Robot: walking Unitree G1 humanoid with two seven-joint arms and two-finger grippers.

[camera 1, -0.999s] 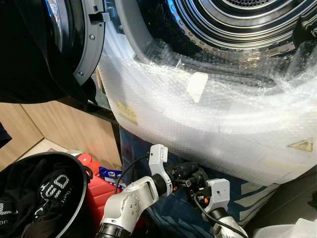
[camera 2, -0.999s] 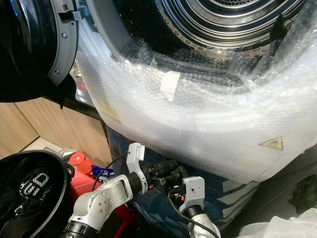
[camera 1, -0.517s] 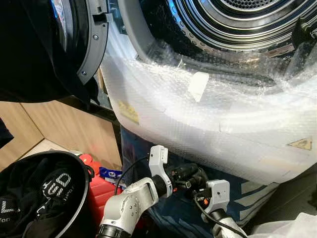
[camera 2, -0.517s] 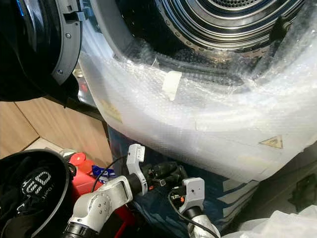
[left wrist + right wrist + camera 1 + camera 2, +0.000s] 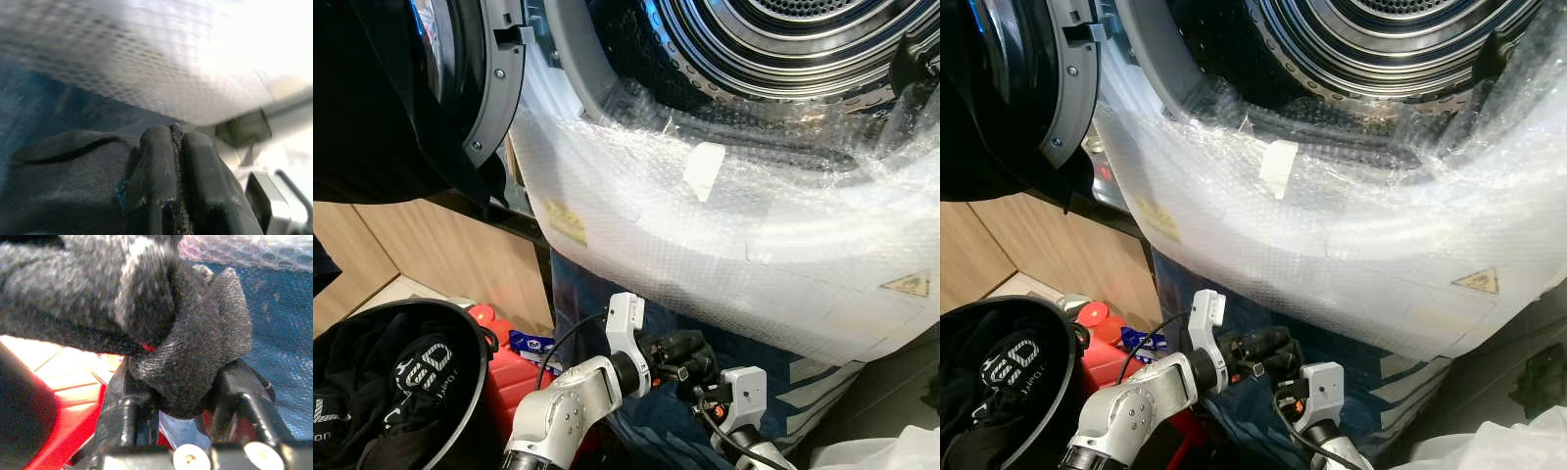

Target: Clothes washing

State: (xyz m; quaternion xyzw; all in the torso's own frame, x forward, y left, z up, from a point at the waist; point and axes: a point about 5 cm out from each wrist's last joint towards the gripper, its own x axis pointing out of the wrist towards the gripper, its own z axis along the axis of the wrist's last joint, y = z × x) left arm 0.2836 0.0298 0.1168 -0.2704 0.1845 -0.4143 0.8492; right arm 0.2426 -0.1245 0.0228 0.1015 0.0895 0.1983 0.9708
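Dark sock (image 5: 161, 328), pinched by both the left gripper (image 5: 172, 161) and right gripper (image 5: 181, 411) below the bubble-wrapped washer (image 5: 744, 225), could snag on the wrap when lifted.

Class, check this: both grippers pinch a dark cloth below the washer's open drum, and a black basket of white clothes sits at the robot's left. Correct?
Not quite: the clothes in the basket are black, as the left eye view shows. The left gripper and right gripper do pinch the dark cloth below the drum.
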